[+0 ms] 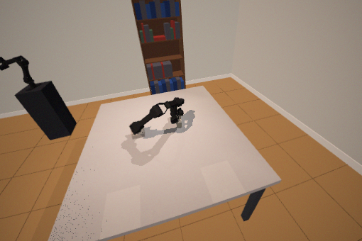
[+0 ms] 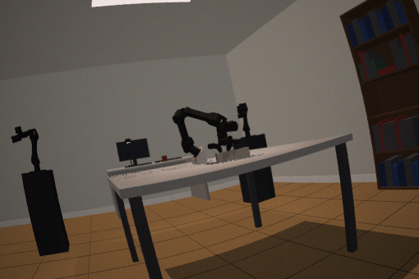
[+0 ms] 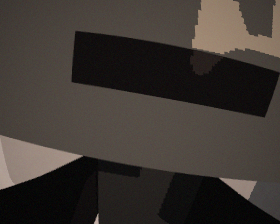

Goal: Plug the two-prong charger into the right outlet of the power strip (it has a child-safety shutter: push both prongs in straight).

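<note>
The power strip (image 3: 45, 105) fills much of the wrist view as a broad grey body with a long black rectangular area. In the exterior view it appears to be the pale low block (image 2: 233, 155) on the table. My gripper (image 3: 147, 162) (image 2: 225, 148) (image 1: 176, 122) is shut on the charger (image 3: 127, 200), a dark shadowed block between the black fingers at the bottom of the wrist view. The charger's far end meets the strip's near edge in that view; whether they touch is unclear. The prongs and the right outlet's slots cannot be made out.
The arm's base (image 1: 138, 135) (image 2: 200, 156) stands on the white table (image 1: 170, 178) (image 2: 172, 182). A bookcase (image 1: 163, 49) (image 2: 390, 96) stands behind the table in the top view. Another arm stands on a black pedestal (image 1: 46, 111) beside the table.
</note>
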Available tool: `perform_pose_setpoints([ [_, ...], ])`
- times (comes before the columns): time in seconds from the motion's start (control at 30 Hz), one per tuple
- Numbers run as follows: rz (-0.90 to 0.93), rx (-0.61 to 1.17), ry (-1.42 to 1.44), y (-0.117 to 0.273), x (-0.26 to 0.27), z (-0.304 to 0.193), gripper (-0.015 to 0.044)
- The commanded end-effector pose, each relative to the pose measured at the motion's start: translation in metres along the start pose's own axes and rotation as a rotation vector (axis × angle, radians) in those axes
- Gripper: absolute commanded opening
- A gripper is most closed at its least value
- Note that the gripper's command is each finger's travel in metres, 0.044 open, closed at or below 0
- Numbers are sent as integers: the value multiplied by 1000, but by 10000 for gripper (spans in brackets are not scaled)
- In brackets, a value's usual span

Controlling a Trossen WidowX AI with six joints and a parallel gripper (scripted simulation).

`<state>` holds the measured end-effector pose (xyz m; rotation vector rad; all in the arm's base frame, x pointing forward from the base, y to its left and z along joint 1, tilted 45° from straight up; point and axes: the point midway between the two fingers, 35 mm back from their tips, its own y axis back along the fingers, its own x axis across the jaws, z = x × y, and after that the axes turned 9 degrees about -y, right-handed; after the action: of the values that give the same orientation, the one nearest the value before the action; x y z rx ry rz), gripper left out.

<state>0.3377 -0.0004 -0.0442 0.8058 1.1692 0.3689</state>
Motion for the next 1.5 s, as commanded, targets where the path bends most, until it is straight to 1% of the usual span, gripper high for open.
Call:
perform_pose_setpoints([
  [0.0, 9, -39, -30, 4, 1, 11, 0],
  [1.47, 9, -39, -30, 7, 1, 12, 0],
])
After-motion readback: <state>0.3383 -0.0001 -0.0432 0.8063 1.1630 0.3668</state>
